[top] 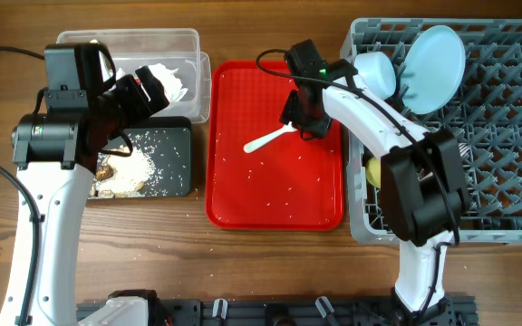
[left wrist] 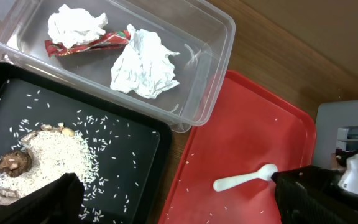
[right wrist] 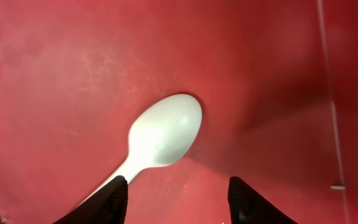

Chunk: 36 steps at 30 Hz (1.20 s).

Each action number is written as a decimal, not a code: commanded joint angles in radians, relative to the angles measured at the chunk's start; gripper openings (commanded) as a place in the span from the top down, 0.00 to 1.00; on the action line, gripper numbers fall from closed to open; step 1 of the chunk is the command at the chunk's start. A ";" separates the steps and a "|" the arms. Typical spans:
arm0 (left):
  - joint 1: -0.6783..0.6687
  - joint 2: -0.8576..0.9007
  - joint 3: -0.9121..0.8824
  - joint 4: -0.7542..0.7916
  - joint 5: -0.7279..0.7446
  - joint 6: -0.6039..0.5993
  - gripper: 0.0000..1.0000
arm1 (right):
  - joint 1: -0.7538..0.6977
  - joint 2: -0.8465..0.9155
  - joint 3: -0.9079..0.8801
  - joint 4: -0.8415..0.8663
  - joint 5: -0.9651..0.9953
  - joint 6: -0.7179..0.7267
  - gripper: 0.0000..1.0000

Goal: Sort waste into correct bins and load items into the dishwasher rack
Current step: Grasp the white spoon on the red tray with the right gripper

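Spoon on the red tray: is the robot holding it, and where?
No, nothing is held; the right gripper stands open at the bowl of the spoon.

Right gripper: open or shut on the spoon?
Open: the fingers stand wide apart, with bare tray between them; the handle of the spoon passes by one finger.

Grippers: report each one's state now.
Left gripper: open, holding nothing.
Right gripper: open, above the spoon, not gripping it.
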 commanded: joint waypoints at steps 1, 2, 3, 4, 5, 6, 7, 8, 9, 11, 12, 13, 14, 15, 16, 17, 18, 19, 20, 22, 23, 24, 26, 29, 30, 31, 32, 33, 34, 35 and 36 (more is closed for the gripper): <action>0.005 -0.008 0.021 0.002 -0.013 0.015 0.00 | 0.006 0.040 -0.002 0.009 0.014 0.017 0.46; 0.005 -0.008 0.021 0.002 -0.013 0.015 0.00 | 0.006 0.045 -0.009 0.018 0.023 0.018 0.46; 0.005 -0.008 0.021 0.002 -0.014 0.015 0.00 | 0.005 0.047 -0.017 0.032 0.028 0.018 0.46; 0.005 -0.008 0.021 0.002 -0.013 0.015 0.00 | 0.005 0.050 -0.032 0.068 0.029 0.014 0.46; 0.005 -0.008 0.021 0.002 -0.014 0.015 0.00 | 0.005 0.050 -0.042 0.095 0.029 0.014 0.46; 0.005 -0.008 0.021 0.002 -0.013 0.015 0.00 | 0.005 0.050 -0.049 0.112 0.028 0.014 0.46; 0.005 -0.008 0.021 0.002 -0.013 0.015 0.00 | 0.005 0.051 -0.058 0.135 0.028 0.014 0.46; 0.005 -0.008 0.021 0.002 -0.013 0.015 0.00 | 0.005 0.051 -0.064 0.150 0.028 0.008 0.46; 0.005 -0.008 0.021 0.002 -0.014 0.015 0.00 | 0.005 0.054 -0.066 0.164 0.028 -0.001 0.46; 0.005 -0.008 0.021 0.002 -0.014 0.015 0.00 | 0.006 0.060 -0.067 0.167 0.020 -0.001 0.46; 0.005 -0.008 0.021 0.002 -0.013 0.015 0.00 | 0.006 0.063 -0.067 0.169 0.007 -0.002 0.46; 0.005 -0.008 0.021 0.002 -0.013 0.015 0.00 | 0.007 0.071 -0.067 0.175 -0.006 -0.005 0.46; 0.005 -0.008 0.021 0.002 -0.013 0.015 0.00 | 0.009 0.080 -0.067 0.180 -0.005 -0.013 0.47; 0.005 -0.008 0.021 0.002 -0.013 0.015 0.00 | 0.010 0.085 -0.067 0.187 -0.005 -0.029 0.47; 0.005 -0.008 0.021 0.002 -0.013 0.015 0.00 | 0.011 0.091 -0.067 0.190 -0.005 -0.030 0.49; 0.005 -0.008 0.021 0.002 -0.014 0.015 0.00 | 0.011 0.100 -0.067 0.192 -0.005 -0.030 0.52; 0.005 -0.008 0.021 0.002 -0.013 0.015 0.00 | 0.011 0.105 -0.067 0.192 -0.005 -0.030 0.56; 0.005 -0.008 0.021 0.002 -0.013 0.015 0.00 | 0.011 0.112 -0.067 0.193 -0.005 -0.030 0.61; 0.005 -0.008 0.021 0.002 -0.013 0.015 0.00 | 0.009 0.114 -0.067 0.193 -0.005 -0.031 0.66; 0.005 -0.008 0.021 0.002 -0.014 0.015 0.00 | 0.008 0.114 -0.067 0.200 -0.005 -0.055 0.75; 0.005 -0.008 0.021 0.002 -0.013 0.015 0.00 | 0.008 0.114 -0.067 0.201 -0.005 -0.066 0.79; 0.005 -0.008 0.021 0.002 -0.013 0.015 0.00 | 0.008 0.114 -0.067 0.203 -0.005 -0.080 0.83; 0.005 -0.008 0.021 0.002 -0.013 0.015 0.00 | 0.008 0.114 -0.066 0.208 -0.010 -0.109 0.91; 0.005 -0.008 0.021 0.002 -0.013 0.015 0.00 | 0.008 0.112 -0.057 0.219 -0.060 -0.190 0.96; 0.005 -0.008 0.021 0.002 -0.013 0.015 0.00 | 0.008 0.108 -0.050 0.217 -0.075 -0.214 0.96; 0.005 -0.008 0.021 0.002 -0.013 0.015 0.00 | 0.008 0.096 -0.040 0.210 -0.093 -0.242 0.96; 0.005 -0.008 0.021 0.002 -0.013 0.015 0.00 | 0.008 0.086 -0.035 0.202 -0.093 -0.245 0.96; 0.005 -0.008 0.021 0.002 -0.013 0.015 0.00 | 0.008 0.066 -0.027 0.190 -0.096 -0.260 0.96; 0.005 -0.008 0.021 0.002 -0.013 0.015 0.00 | 0.008 0.037 -0.013 0.172 -0.106 -0.285 0.96; 0.005 -0.008 0.021 0.002 -0.013 0.015 0.00 | 0.008 0.001 0.005 0.147 -0.111 -0.310 0.95; 0.005 -0.008 0.021 0.002 -0.014 0.015 0.00 | 0.008 -0.040 0.028 0.116 -0.111 -0.336 0.96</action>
